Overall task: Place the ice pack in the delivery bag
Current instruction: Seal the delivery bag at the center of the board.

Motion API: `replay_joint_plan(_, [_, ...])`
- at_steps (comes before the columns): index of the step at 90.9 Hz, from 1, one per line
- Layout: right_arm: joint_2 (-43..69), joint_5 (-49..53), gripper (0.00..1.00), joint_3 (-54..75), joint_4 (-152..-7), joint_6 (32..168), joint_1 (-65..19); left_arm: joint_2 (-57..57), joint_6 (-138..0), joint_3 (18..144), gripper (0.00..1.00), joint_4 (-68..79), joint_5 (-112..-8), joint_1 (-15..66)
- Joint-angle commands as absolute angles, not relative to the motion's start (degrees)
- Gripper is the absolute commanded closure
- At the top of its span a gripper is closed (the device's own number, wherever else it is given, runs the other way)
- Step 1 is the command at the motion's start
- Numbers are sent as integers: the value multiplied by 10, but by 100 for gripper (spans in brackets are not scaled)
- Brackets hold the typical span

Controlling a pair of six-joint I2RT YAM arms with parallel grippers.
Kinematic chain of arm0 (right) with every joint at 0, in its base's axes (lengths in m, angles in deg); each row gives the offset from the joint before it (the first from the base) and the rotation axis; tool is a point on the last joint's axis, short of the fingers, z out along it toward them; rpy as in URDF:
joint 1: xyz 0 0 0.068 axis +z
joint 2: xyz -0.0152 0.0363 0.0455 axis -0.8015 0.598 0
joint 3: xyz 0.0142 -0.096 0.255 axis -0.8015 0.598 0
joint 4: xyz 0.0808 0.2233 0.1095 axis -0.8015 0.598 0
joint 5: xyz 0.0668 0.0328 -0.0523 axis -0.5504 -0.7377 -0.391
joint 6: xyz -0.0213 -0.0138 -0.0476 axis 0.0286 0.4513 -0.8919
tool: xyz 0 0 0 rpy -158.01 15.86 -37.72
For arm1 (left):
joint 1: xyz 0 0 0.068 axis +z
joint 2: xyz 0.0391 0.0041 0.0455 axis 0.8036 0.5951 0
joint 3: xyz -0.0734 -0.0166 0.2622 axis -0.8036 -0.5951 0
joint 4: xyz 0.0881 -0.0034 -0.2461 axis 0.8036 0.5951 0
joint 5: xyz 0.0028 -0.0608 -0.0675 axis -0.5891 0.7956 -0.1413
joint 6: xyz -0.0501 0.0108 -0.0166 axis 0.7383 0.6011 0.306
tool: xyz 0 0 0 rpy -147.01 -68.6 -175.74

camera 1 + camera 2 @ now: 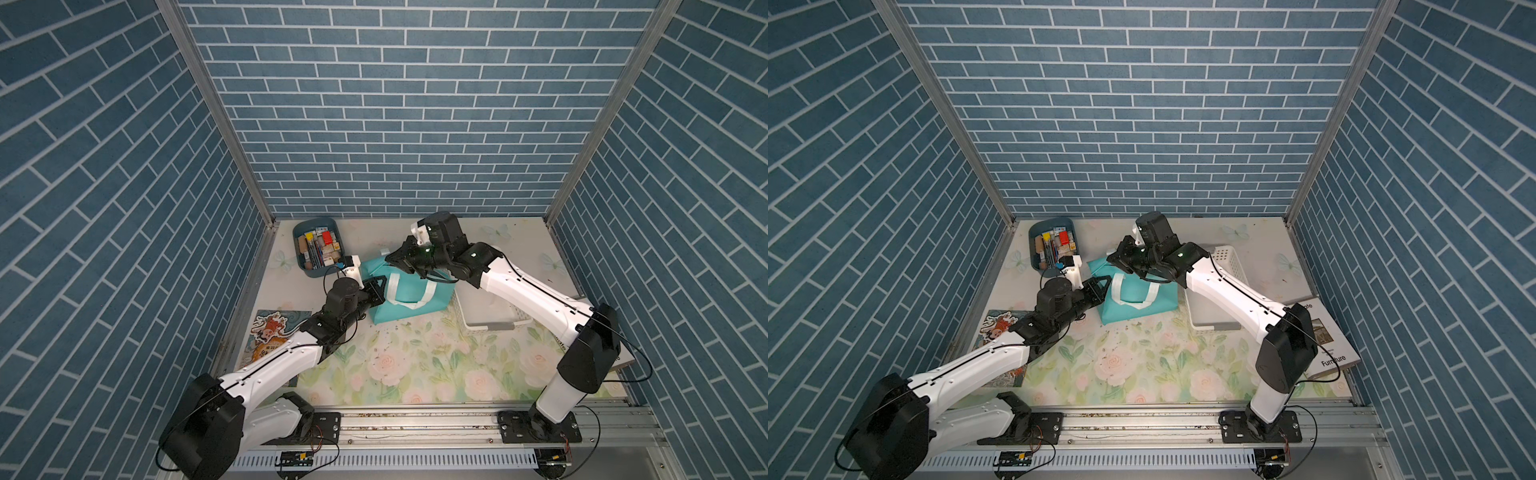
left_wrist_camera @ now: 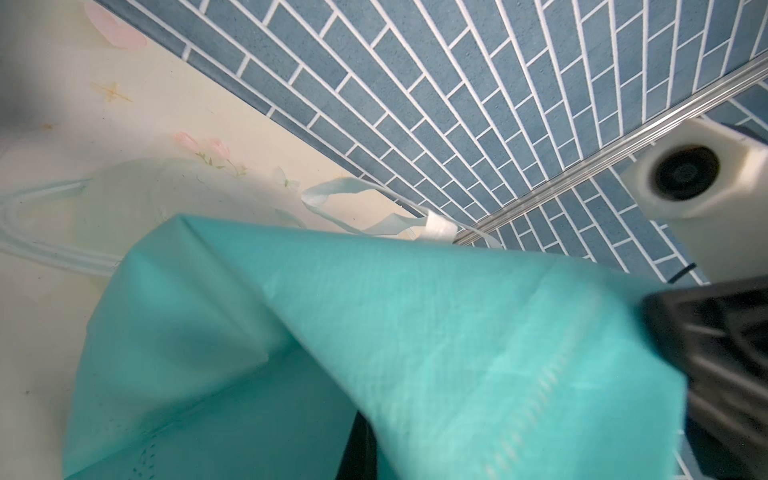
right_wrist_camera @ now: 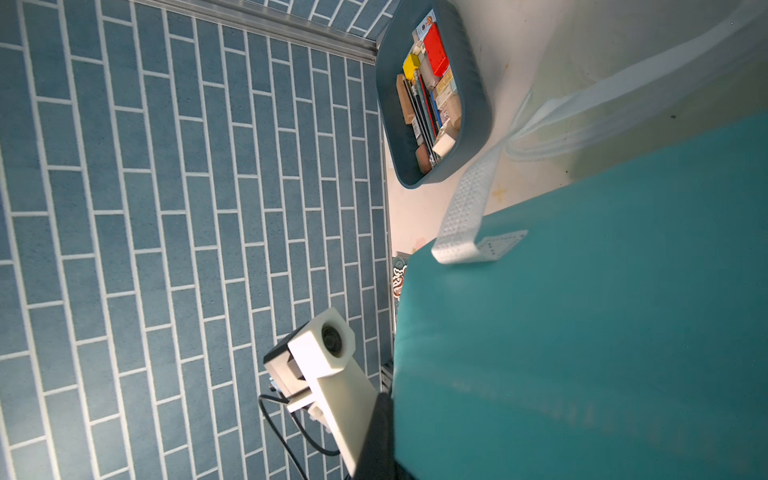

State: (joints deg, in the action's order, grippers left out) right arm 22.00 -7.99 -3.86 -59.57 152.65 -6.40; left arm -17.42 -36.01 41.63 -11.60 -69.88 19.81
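Observation:
The teal delivery bag (image 1: 409, 297) (image 1: 1133, 299) lies slumped at mid-table, a white strap handle (image 1: 409, 305) across its near face. My left gripper (image 1: 383, 286) sits at the bag's left edge. In the left wrist view, teal fabric (image 2: 415, 332) drapes over its jaws, and one dark finger (image 2: 361, 449) shows beneath. My right gripper (image 1: 392, 259) is at the bag's far upper edge. In the right wrist view, the fabric (image 3: 582, 332) runs tight against its dark finger (image 3: 378, 436). Both grippers are shut on the bag's cloth. The ice pack is out of view.
A dark-blue bin (image 1: 318, 247) of small colourful items stands at the back left. A white perforated basket (image 1: 490, 316) sits right of the bag, under the right arm. An illustrated card (image 1: 272, 336) lies at the left edge, and a book (image 1: 1325, 332) at the right edge.

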Motion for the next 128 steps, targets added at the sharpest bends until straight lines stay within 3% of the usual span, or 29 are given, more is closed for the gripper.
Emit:
replay_joint_plan(1, [188, -75, 100, -37, -577, 1486, -58, -181, -342, 435, 100, -154, -727, 198])
replay_joint_plan(38, [183, -74, 100, -48, -552, 1457, -58, -176, -291, 406, 100, -143, -761, 202])
replay_joint_plan(96, [221, -80, 100, -69, -468, 1375, -45, -170, -225, 436, 98, -147, -741, 223])
replay_joint_plan(128, [243, -44, 100, -53, -501, 1355, -47, -196, -211, 424, 97, -161, -706, 223])
